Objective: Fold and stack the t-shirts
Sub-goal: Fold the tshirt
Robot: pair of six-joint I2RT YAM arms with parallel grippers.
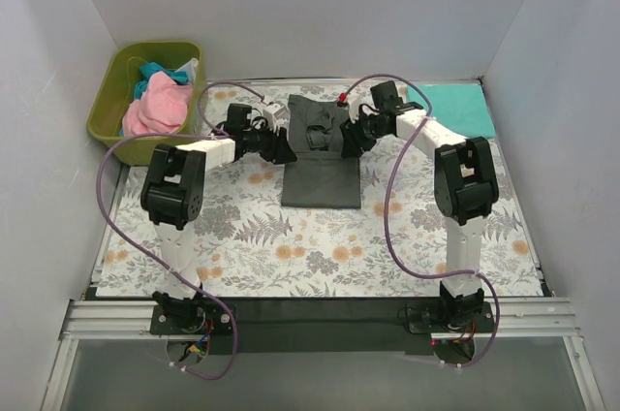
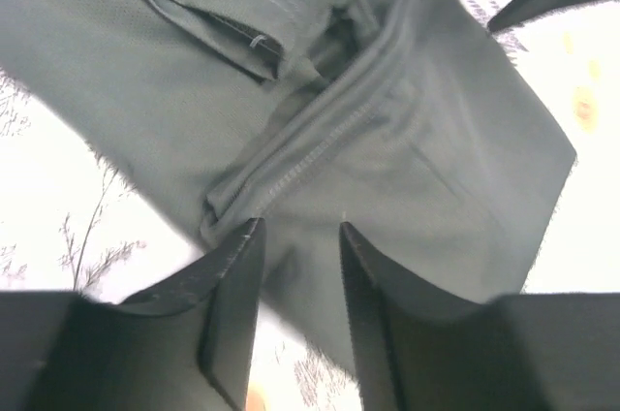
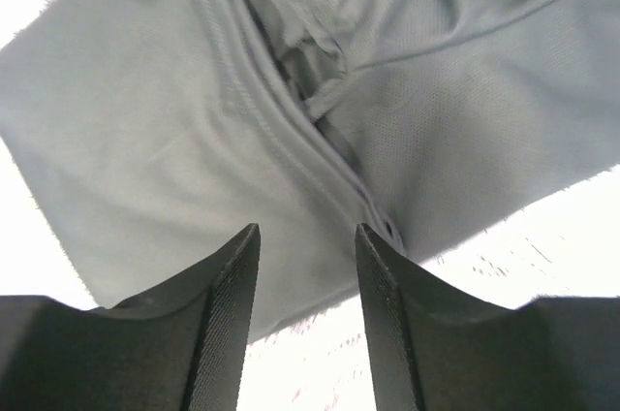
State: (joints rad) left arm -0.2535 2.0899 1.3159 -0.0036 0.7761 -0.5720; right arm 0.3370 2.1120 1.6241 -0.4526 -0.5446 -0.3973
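The dark grey t-shirt (image 1: pixel 322 173) lies on the counter (image 1: pixel 320 256), which has a floral cover, in the middle towards the far side. Its far part is folded in and wrinkled. The left jaws are over its left edge and the right jaws over its right edge. Each pair stands narrowly apart and holds nothing. A teal t-shirt (image 1: pixel 455 106) lies flat at the far right. A pink t-shirt (image 1: pixel 155 110) sits in the olive bin (image 1: pixel 107 106) at the far left.
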